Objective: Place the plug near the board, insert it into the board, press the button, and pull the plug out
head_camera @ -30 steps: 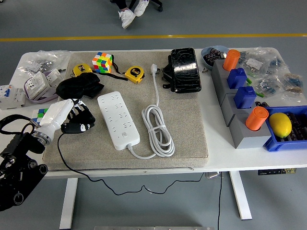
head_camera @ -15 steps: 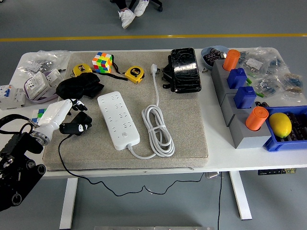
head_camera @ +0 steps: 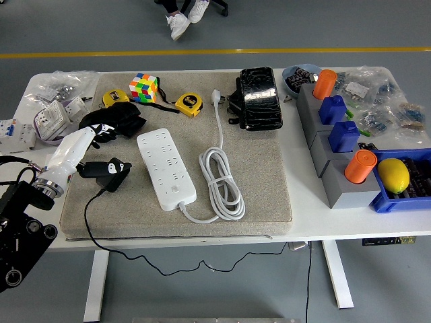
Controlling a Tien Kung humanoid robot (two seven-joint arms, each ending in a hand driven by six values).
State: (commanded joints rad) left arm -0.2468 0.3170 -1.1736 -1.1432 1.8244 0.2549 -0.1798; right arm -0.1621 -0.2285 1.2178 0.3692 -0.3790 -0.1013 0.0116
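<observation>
Head view: we see one hand only (the right one is not in the picture).
Left hand (head_camera: 86, 156): our fingers pinch the black plug (head_camera: 111, 174).
Plug: on the mat's left side.
Board (head_camera: 166, 168): white, just right of our plug, its long side running away from us.

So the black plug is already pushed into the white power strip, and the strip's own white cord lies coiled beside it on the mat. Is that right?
Not quite. The head view shows the black plug lying on the grey mat, left of the white power strip and apart from it, not pushed in. The left robot hand is by the plug. The white cord is indeed coiled beside the strip.
</observation>
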